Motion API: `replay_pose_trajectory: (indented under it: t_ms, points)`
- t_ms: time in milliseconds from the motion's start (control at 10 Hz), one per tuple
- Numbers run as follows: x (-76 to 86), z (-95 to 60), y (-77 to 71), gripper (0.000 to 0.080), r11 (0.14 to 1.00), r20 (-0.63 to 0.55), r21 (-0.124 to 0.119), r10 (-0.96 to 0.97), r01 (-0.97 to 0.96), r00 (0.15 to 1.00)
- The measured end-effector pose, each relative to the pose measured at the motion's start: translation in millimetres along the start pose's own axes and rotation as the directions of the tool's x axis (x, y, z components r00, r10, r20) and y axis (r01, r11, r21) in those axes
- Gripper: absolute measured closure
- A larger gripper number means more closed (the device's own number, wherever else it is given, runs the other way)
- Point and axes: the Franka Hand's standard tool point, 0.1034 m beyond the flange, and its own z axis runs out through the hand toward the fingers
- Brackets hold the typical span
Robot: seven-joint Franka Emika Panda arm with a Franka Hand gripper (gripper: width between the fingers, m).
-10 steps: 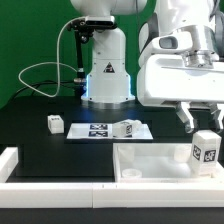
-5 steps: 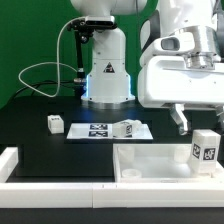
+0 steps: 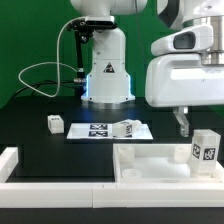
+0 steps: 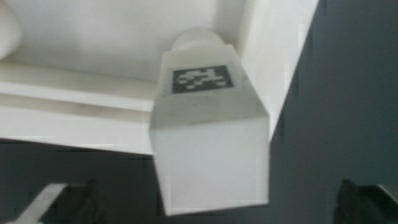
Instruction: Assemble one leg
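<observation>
A white leg (image 3: 205,150) with marker tags stands upright on the right part of the large white rimmed panel (image 3: 150,160). My gripper (image 3: 202,124) hangs just above it, one grey finger (image 3: 183,122) showing to the leg's left. In the wrist view the leg (image 4: 210,110) stands between my two grey fingertips (image 4: 54,205), which are wide apart and do not touch it. The gripper (image 4: 210,208) is open and empty. A second leg (image 3: 55,124) lies on the black table at the exterior view's left. A third leg (image 3: 127,128) lies on the marker board (image 3: 92,130).
The robot's white base (image 3: 105,70) and a cable (image 3: 40,75) are behind the marker board. A white wall (image 3: 10,160) runs along the table's front and left corner.
My gripper has drifted a little to the exterior view's right. The leg on the panel has stayed where it was.
</observation>
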Motion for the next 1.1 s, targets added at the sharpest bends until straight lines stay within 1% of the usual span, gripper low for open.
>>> replay_pose_trajectory:
  t_ms: [100,200,300,500,600,700,800,900,1000,1100]
  points:
    - [-4.0,0.5,1.9,0.0150,1.000,0.099,0.008,0.006,-0.007,0.995]
    - [-3.7,-1.4,4.9,0.0150,1.000,0.164,0.010,0.007,-0.009,0.986]
    - [-4.2,-0.5,4.4,0.0150,1.000,0.199,0.010,0.007,-0.009,0.980]
    - [-4.2,1.5,6.1,0.0150,1.000,0.195,0.011,0.009,-0.011,0.981]
    - [-7.7,7.1,11.8,0.0150,0.999,0.201,0.024,0.026,-0.032,0.979]
    - [-10.0,15.9,12.8,0.0150,0.997,0.200,0.037,0.063,-0.072,0.978]
    - [-9.9,20.4,8.7,0.0150,0.996,0.186,0.037,0.074,-0.082,0.980]
    - [-9.8,20.0,8.8,0.0152,0.995,0.187,0.034,0.086,-0.094,0.979]
    - [-9.8,20.1,9.3,0.0319,0.993,0.187,0.029,0.111,-0.118,0.976]
    - [-9.8,20.2,9.3,0.0319,0.990,0.188,0.026,0.131,-0.139,0.973]
